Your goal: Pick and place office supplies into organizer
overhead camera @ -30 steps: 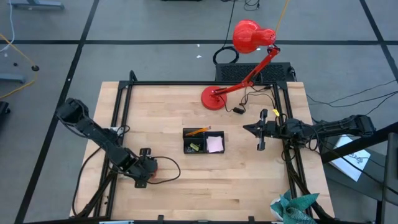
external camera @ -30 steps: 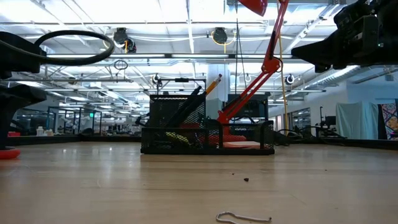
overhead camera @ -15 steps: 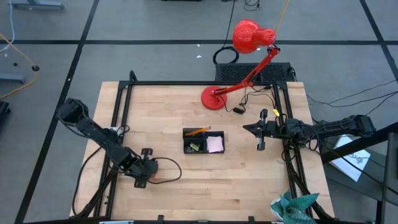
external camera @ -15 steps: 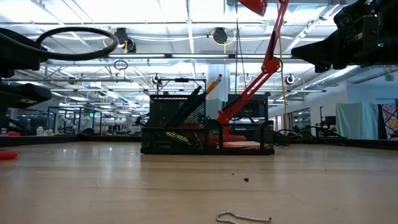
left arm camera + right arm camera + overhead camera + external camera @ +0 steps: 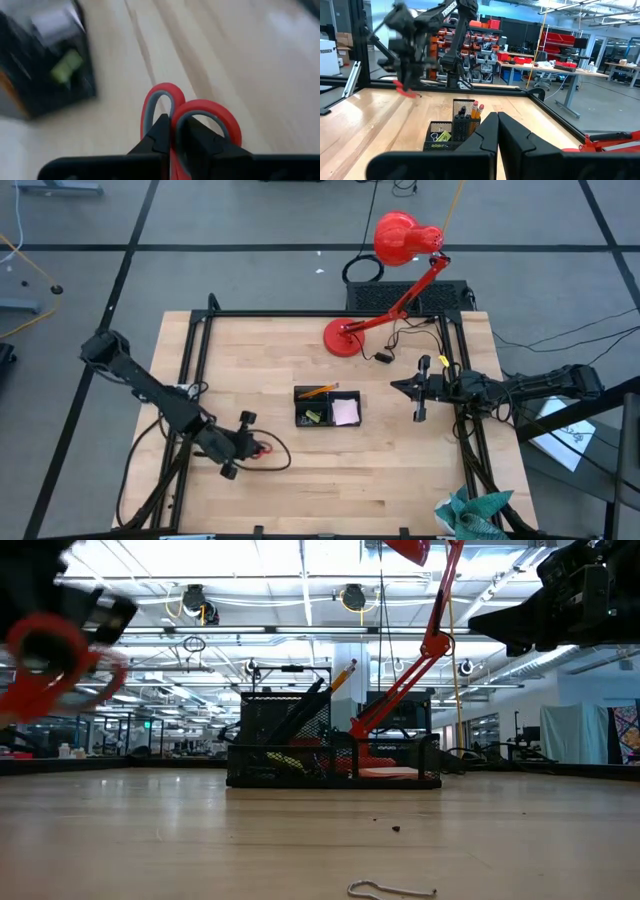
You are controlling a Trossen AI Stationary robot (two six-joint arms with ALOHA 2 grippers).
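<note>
Left end effector [image 5: 243,447] pinching red-handled metal scissors [image 5: 187,116], lifted off bench. Next: carry toward 2 o'clock to black mesh organizer [image 5: 327,407]. Right end effector [image 5: 412,388] pressed together, waiting.

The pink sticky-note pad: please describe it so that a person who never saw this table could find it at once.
Start at the small black organizer near the middle of the wooden table, in front of the red lamp's base. The pink sticky-note pad lies flat in its compartment on the right arm's side. It is the only pale pink square there; the other compartments hold an orange pencil and a yellow-green bit.
</note>
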